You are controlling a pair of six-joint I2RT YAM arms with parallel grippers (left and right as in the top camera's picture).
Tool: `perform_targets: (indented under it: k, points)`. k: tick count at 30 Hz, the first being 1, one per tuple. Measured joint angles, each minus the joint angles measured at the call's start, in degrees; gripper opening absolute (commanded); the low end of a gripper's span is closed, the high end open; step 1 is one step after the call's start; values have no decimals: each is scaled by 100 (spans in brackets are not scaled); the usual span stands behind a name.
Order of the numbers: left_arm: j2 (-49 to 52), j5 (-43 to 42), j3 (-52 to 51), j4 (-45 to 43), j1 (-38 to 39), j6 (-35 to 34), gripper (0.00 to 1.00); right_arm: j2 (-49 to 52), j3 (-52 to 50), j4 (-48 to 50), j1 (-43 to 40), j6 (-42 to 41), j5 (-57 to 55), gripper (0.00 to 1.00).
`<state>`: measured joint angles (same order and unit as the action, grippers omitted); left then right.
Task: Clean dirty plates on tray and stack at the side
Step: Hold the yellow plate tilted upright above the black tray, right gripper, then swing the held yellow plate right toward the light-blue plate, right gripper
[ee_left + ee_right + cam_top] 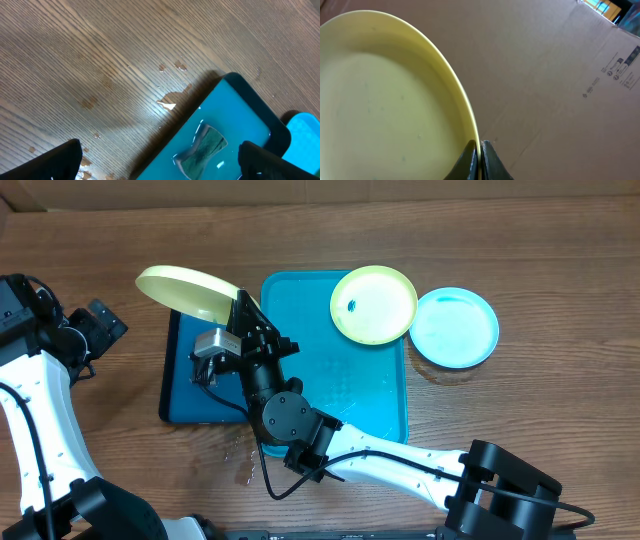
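Yellow plate hangs tipped in the air over the top edge of the dark tray, which sits just left of the tray. The right gripper is pinched tight on the rim at the plate's right end, so the plate's long side runs out to the left. That points it at the left gripper, which has its fingers wide apart and holds nothing. So the left gripper is the near one for wiping. A wet grey-green thing, maybe a sponge, lies in the dark tray right in front of those open fingers. I think it should be picked up first, then carried right to the plate
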<state>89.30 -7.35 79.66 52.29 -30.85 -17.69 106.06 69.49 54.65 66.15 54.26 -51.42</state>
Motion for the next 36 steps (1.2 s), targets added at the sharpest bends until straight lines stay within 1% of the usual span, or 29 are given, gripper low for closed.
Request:
perform_targets:
  k: [8,12,16,21,23,26,33,36]
  points:
    - [0,0,0,2,0,0,100,0,0,-37,0,-7,-2,4]
    - [0,0,0,2,0,0,100,0,0,-201,0,-192,-2,4]
    - [0,0,0,2,0,0,100,0,0,-660,0,-686,0,4]
    - [0,0,0,2,0,0,100,4,4,-1646,-2,-1738,2,4]
    - [0,0,0,0,0,0,100,17,4,-1781,-11,-2041,9,4]
    - [0,0,0,0,0,0,100,31,4,-1729,-46,-2317,17,4]
    - [0,0,0,0,0,0,100,31,4,-1567,-155,-2450,-46,4]
    - [0,0,0,0,0,0,100,31,4,-1596,-157,-2752,-210,4]
